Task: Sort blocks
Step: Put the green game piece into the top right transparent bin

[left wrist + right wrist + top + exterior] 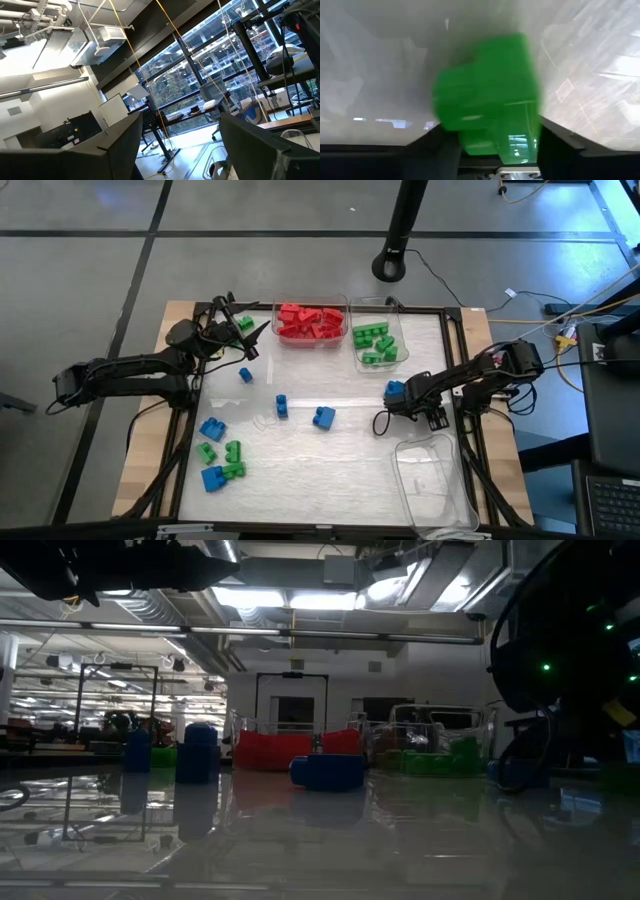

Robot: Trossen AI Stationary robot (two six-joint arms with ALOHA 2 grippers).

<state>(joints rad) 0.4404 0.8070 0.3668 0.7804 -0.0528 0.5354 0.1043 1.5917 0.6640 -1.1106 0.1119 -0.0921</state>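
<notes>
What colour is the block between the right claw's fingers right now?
Green: the block fills the space between the right claw's fingers. The right wrist view shows it best.

Grey concrete floor (pixel 90 270) around the rig, crossed by dark seam lines. Black round stand base (pixel 392 264) on the floor behind the tabletop (pixel 350 450), black cables (pixel 470 285) trailing from it toward the right. Low view: long ceiling light strips (pixel 300 595) and ducting overhead, dark doorway (pixel 292 705) in the far wall, glossy tabletop mirroring the lights. Left wrist view: large grid-paned windows (pixel 210 65), white ceiling duct (pixel 30 10), yellow cable (pixel 135 55) hanging across, whiteboard (pixel 114 110) near desks
</notes>
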